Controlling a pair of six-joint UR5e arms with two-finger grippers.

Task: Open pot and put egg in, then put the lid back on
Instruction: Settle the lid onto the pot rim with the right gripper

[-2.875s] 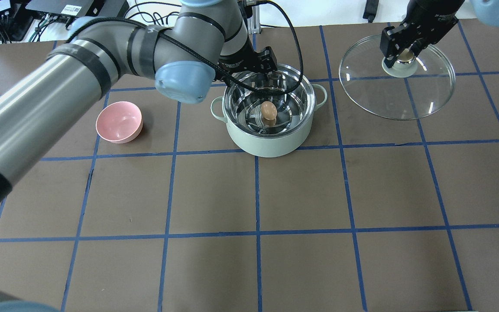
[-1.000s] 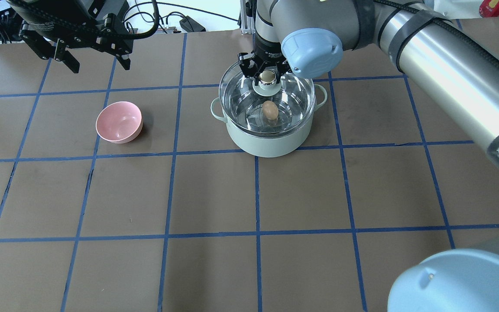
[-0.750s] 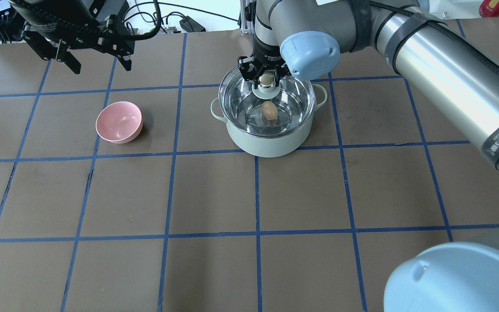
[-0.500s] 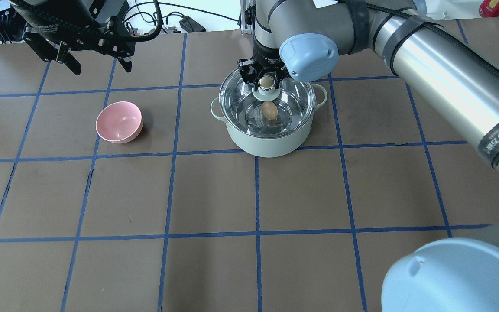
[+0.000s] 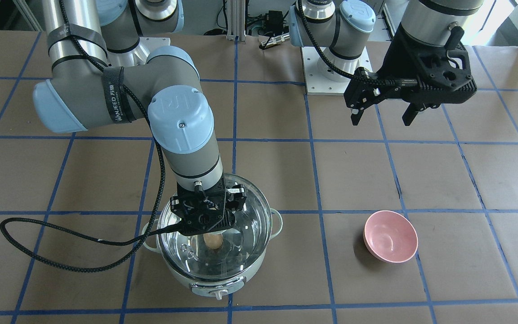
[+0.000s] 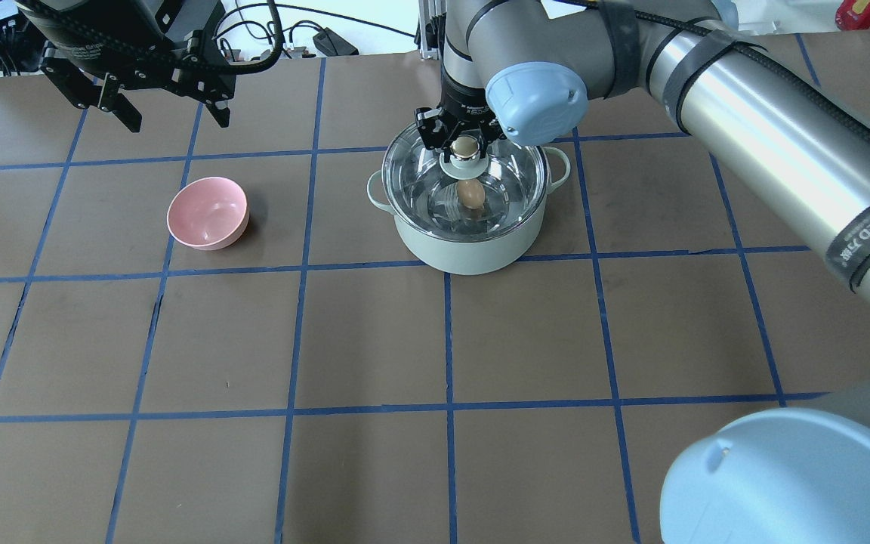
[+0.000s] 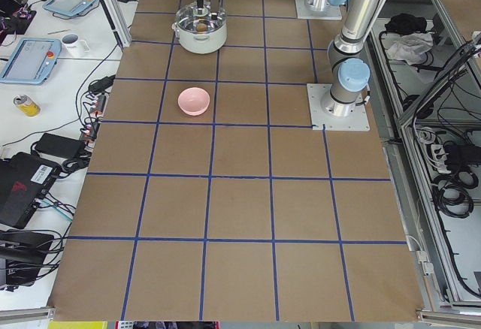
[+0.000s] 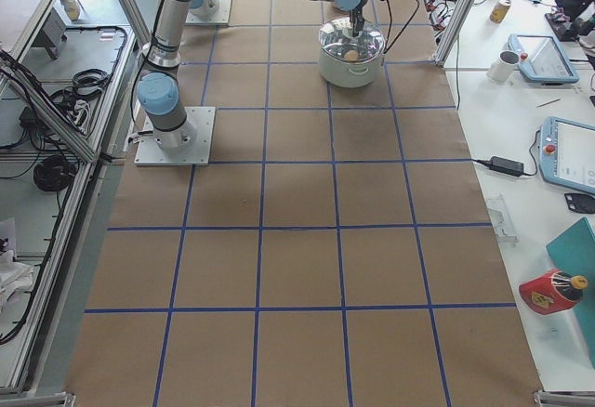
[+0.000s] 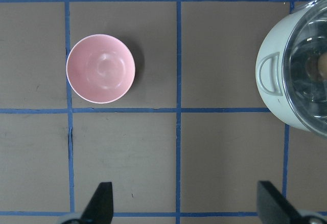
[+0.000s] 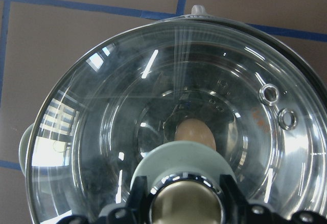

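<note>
The mint-green pot [image 6: 465,253] stands at the table's back middle, with the tan egg [image 6: 470,194] lying on its steel bottom. The clear glass lid [image 6: 514,170] sits on the pot's rim. My right gripper [image 6: 465,142] is straight above it, shut on the lid's beige-gold knob. In the right wrist view the egg [image 10: 195,132] shows through the glass, with the fingers on both sides of the knob. My left gripper [image 6: 171,113] is open and empty, raised at the back left, away from the pot. The front-facing view shows the pot [image 5: 205,281] and the left gripper [image 5: 380,114].
A pink bowl [image 6: 207,212] stands empty left of the pot; it also shows in the left wrist view [image 9: 100,68]. The right arm's black cable [image 5: 61,265] loops over the table beside the pot. Cables and boxes lie along the back edge.
The right gripper carried the lid from the back right onto the pot and lowered it in the last second. The left arm withdrew from over the pot to the back left.
</note>
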